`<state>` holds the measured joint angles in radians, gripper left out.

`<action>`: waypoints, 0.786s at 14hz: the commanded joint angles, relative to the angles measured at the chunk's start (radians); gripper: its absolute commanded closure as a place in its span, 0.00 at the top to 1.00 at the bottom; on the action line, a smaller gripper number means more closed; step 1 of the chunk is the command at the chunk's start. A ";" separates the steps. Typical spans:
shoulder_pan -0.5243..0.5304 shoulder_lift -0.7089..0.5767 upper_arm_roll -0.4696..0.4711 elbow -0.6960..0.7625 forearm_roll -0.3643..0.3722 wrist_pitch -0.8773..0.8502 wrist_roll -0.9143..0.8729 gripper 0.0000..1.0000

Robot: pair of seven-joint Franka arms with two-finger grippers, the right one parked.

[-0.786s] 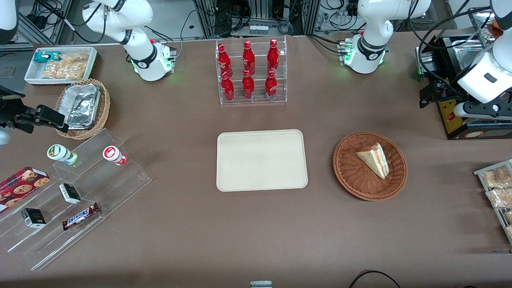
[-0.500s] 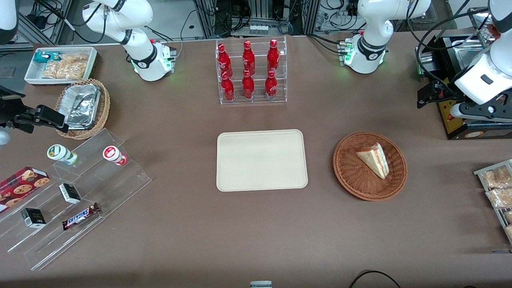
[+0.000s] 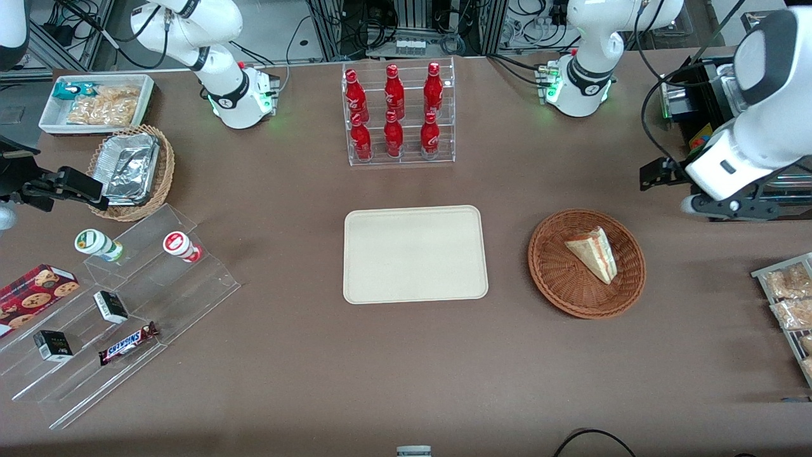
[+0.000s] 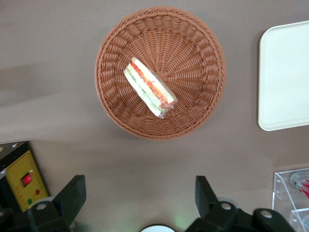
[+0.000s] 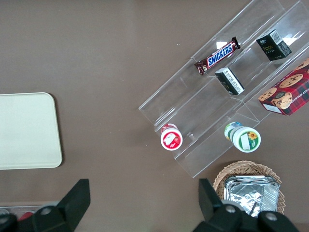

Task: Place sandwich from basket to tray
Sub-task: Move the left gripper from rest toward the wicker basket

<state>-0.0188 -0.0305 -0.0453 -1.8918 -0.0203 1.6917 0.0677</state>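
Reddish-brown wicker, that's the basket (image 4: 160, 72) ahead of my hand (image 4: 140, 199), and my two fingers (image 4: 71, 195) are spread wide with nothing between them. The sandwich (image 4: 149, 88) lies inside the basket, a bit off its middle, wrapped in clear film, its red and green filling edge facing up at me. From the front, my hand (image 3: 660, 172) hangs above the brown desk (image 3: 406, 368) toward my own end of it, farther from the camera than the basket (image 3: 587, 263) and not over it yet. The sandwich (image 3: 593, 253) is still sitting in there untouched. The cream tray (image 3: 415, 254) lies flat beside the basket, near it but not touching. Farther back stands a clear rack of red bottles (image 3: 394, 112).
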 commanded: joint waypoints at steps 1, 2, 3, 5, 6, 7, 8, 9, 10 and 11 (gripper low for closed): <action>-0.003 -0.025 0.004 -0.151 -0.007 0.138 -0.002 1.00; -0.003 -0.025 0.004 -0.189 -0.007 0.187 -0.003 1.00; -0.003 -0.022 0.004 -0.231 -0.007 0.238 -0.005 1.00; -0.003 -0.019 0.004 -0.320 -0.009 0.359 -0.005 1.00; -0.003 -0.006 0.004 -0.360 -0.009 0.435 -0.006 1.00; -0.003 0.018 0.004 -0.380 -0.010 0.482 -0.028 1.00; -0.003 0.036 0.004 -0.383 -0.010 0.493 -0.078 1.00; -0.004 0.052 0.002 -0.383 -0.010 0.493 -0.159 1.00; -0.012 0.060 0.002 -0.385 -0.010 0.497 -0.233 1.00; -0.015 0.069 0.001 -0.386 -0.010 0.516 -0.294 1.00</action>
<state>-0.0205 0.0309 -0.0456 -2.2754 -0.0226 2.1795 -0.1155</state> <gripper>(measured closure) 0.000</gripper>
